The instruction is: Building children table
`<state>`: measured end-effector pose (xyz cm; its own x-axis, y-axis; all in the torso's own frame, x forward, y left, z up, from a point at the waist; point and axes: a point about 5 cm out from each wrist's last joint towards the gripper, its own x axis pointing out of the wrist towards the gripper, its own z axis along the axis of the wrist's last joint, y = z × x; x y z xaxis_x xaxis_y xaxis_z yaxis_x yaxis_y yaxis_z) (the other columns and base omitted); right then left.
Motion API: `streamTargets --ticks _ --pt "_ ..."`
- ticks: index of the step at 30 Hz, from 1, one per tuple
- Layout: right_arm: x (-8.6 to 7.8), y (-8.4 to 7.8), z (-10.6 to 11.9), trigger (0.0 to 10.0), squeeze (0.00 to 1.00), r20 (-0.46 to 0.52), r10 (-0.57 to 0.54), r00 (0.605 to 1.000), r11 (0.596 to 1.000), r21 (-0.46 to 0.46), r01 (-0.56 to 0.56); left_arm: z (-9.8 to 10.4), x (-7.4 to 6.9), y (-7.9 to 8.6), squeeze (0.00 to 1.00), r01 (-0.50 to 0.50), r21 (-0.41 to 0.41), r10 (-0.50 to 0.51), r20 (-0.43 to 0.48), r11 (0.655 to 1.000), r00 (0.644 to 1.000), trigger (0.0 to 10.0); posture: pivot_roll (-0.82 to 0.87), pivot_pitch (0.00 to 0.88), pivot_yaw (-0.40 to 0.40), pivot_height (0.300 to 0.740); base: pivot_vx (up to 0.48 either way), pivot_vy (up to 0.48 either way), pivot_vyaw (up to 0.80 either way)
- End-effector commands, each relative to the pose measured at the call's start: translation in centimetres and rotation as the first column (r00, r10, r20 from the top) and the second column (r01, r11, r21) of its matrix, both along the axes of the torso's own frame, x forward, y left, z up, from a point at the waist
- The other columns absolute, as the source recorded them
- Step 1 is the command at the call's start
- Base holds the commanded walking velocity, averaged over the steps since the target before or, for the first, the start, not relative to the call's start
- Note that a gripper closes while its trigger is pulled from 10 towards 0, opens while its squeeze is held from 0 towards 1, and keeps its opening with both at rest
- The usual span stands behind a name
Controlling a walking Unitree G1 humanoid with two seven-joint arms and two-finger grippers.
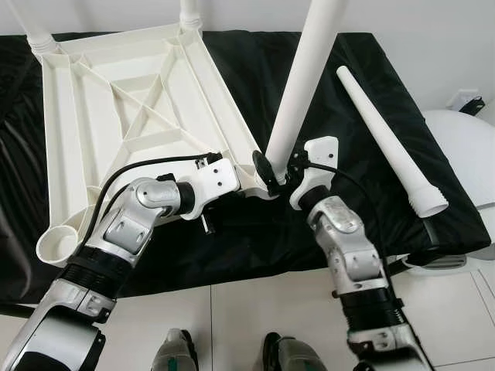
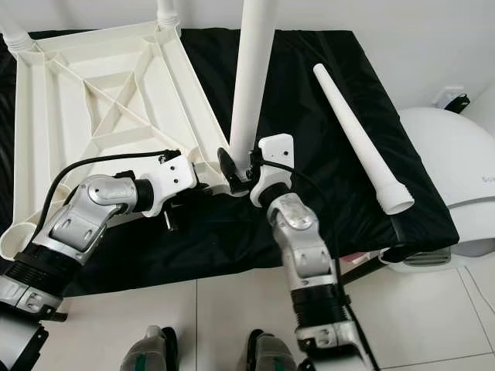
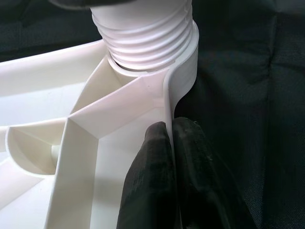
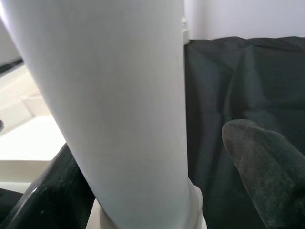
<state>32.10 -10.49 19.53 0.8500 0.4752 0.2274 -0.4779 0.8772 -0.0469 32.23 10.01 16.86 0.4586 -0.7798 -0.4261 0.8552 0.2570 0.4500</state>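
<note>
On a black cloth [image 1: 371,193], the left gripper [image 3: 172,143] pinches the upturned white tabletop [image 1: 116,108] rim beside its corner socket, where the right gripper [image 1: 278,171] straddles, fingers apart, an upright leg [image 1: 305,69].

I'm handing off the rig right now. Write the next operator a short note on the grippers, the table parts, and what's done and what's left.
Left gripper: shut on the tabletop rim beside the near corner socket.
Right gripper: around the standing leg near its base; one finger sits off it.
The tabletop lies upside down on the black cloth.
Done: two far legs fitted; standing leg's thread partly in its socket.
Left: finish seating that leg, then fit the loose leg into the empty socket.
</note>
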Motion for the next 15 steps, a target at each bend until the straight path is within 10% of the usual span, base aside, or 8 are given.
streamTargets --ticks 1,15 --pt "0.2 -0.5 0.2 10.0 0.0 0.011 0.033 0.999 0.999 0.014 -0.033 -4.3 -0.9 1.2 0.0 -0.037 0.098 0.053 -0.163 0.995 0.985 10.0 0.07 0.201 -0.022 0.74 0.0 0.0 0.0" --pt "1.6 -1.8 0.7 10.0 0.0 -0.005 0.435 0.901 0.896 -0.099 -0.433 -4.2 -0.8 1.2 0.0 -0.038 0.096 0.053 -0.162 0.995 0.985 10.0 0.07 0.204 -0.012 0.74 0.0 0.0 0.0"
